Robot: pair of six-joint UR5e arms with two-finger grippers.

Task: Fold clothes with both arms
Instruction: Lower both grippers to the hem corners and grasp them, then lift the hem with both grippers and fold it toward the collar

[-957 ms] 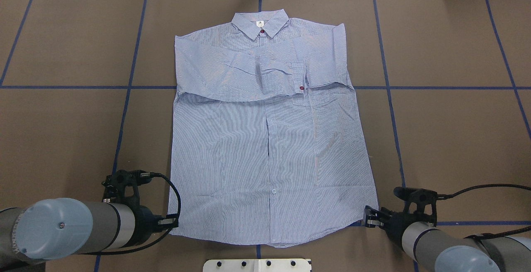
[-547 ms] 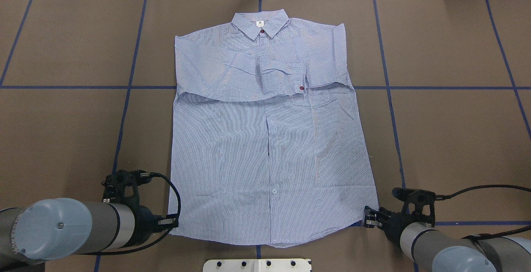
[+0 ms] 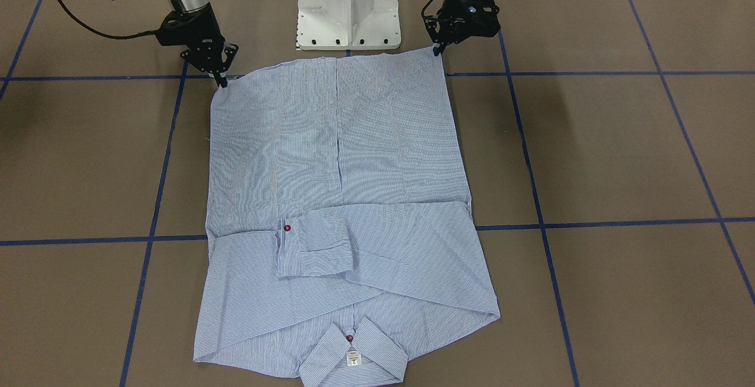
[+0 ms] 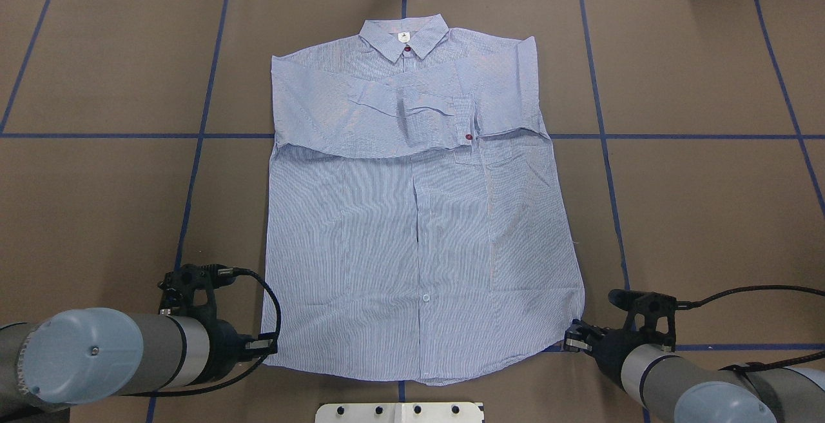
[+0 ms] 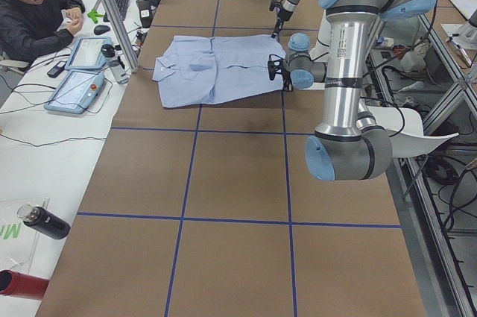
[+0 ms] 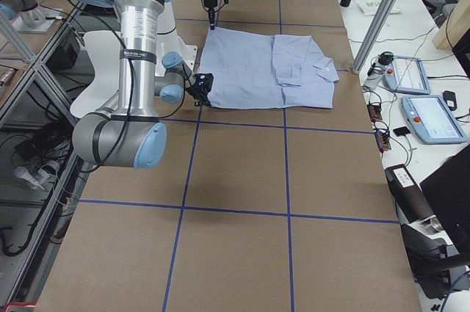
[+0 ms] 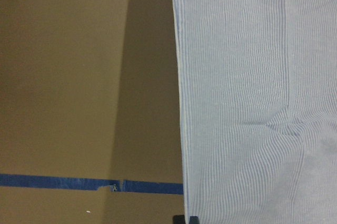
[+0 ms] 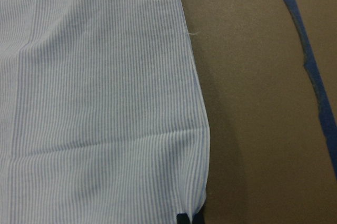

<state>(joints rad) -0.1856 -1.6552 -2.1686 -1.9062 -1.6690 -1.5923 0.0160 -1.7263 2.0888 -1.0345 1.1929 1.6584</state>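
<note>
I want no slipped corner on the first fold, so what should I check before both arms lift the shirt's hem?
1. Left hand on one hem corner of the shirt: ok, tips closed on the corner.
2. Right hand on the other hem corner: ok, tips closed on the corner.
3. Depth of each grip: cannot tell, since the wrist views show only a dark tip at the cloth's edge.
4. Sleeves folded in across the chest: ok.
5. Shirt body flat on the table: ok except for the corner raised in the left hand, with only slight wrinkles.
6. Collar lying flat at the far end: ok.
</note>
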